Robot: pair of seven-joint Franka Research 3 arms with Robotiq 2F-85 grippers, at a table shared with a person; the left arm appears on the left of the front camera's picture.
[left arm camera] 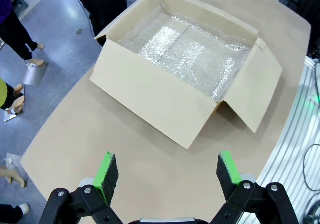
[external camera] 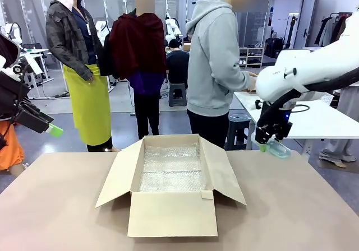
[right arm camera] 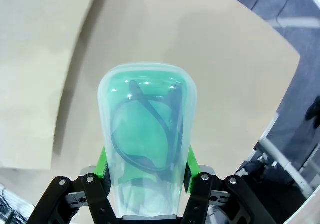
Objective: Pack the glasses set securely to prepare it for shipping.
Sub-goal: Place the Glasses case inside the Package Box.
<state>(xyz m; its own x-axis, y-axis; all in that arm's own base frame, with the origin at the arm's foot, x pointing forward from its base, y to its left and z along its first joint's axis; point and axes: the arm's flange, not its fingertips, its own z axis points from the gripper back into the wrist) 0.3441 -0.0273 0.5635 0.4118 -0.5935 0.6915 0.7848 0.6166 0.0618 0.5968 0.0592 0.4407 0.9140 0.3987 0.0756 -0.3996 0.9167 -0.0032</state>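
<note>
Mint-green case (right arm camera: 146, 134) held aloft. Left to right: left tool (left arm camera: 167, 170), released, raised near the surface's (external camera: 291, 206) left edge; open cardboard box (external camera: 171, 214), lined with bubble wrap (external camera: 171, 170), mid-surface; right tool (external camera: 269, 142) grasping the case above the far right edge.

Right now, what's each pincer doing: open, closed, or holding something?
Left pincer: open, holding nothing.
Right pincer: closed on the mint-green glasses case.
</note>
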